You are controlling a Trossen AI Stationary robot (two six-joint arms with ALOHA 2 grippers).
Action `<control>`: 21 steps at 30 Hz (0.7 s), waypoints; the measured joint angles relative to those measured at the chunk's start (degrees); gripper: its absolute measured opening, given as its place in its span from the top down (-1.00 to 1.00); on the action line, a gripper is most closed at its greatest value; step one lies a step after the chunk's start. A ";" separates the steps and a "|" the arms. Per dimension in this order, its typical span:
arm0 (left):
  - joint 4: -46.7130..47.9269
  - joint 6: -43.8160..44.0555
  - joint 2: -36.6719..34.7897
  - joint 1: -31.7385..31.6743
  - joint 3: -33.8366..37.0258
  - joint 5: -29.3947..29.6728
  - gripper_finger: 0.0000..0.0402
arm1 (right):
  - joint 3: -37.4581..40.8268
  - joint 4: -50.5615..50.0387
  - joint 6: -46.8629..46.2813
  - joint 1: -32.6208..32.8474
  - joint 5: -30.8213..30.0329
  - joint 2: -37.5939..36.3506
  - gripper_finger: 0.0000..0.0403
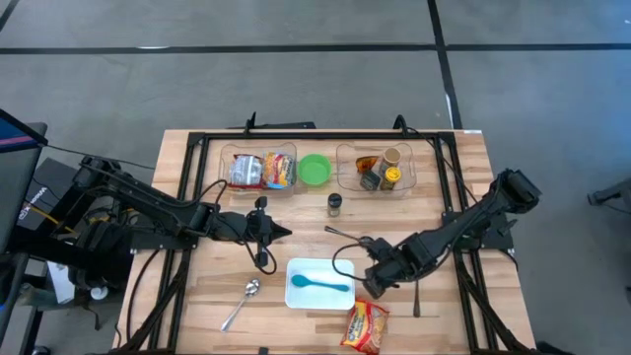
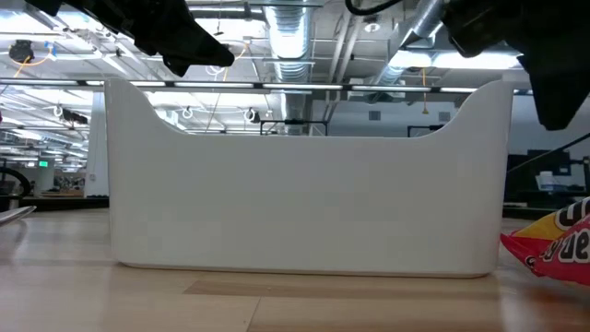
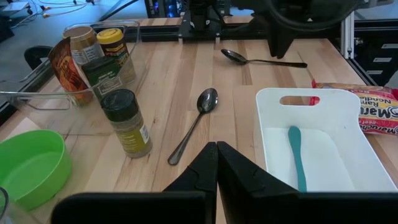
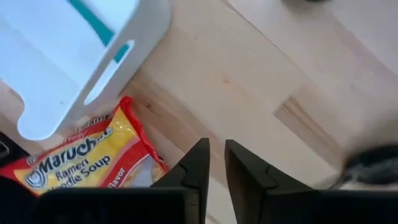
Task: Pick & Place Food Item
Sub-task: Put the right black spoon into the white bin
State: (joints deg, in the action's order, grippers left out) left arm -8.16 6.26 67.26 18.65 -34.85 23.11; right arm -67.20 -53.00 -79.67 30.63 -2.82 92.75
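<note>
A yellow-and-red ramen packet (image 1: 365,327) (image 4: 87,158) lies flat on the wood at the near edge, just right of a white tray (image 1: 293,296) (image 4: 56,87) that holds a teal spoon (image 1: 320,284). My right gripper (image 1: 375,286) (image 4: 216,149) hangs over bare wood beside the tray's right end, pointing down, beyond the packet's far corner. Its fingers are drawn together with only a thin slit and nothing between them. My left gripper (image 1: 286,234) (image 3: 216,149) hovers shut above the table's middle, left of the tray's far side.
Two clear bins (image 1: 258,170) (image 1: 377,170) with packets and jars stand at the back, a green bowl (image 1: 315,169) between them. A spice jar (image 1: 335,204) stands mid-table. One metal spoon (image 1: 240,304) lies near left, another (image 1: 345,235) beyond the tray.
</note>
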 joint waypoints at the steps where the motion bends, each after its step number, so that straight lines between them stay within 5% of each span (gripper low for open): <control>1: 0.00 0.01 0.00 0.00 0.01 0.00 0.98 | 0.00 0.02 1.32 0.09 -0.06 0.00 0.78; 8: 0.00 0.00 0.00 0.00 0.00 0.02 0.98 | 0.00 -1.63 -3.39 -0.83 0.97 -0.15 0.78; 15: 0.04 0.02 0.00 0.01 0.01 0.00 0.98 | 0.04 -13.87 -11.00 1.47 3.05 -0.98 0.78; 21: 0.04 0.02 0.00 0.01 0.01 0.00 0.98 | 0.02 -16.33 -15.75 5.17 -0.32 -5.69 0.78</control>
State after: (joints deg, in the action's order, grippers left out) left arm -8.12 6.28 67.26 18.66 -34.84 23.11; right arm -67.18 -69.34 -95.42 35.79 -3.14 87.06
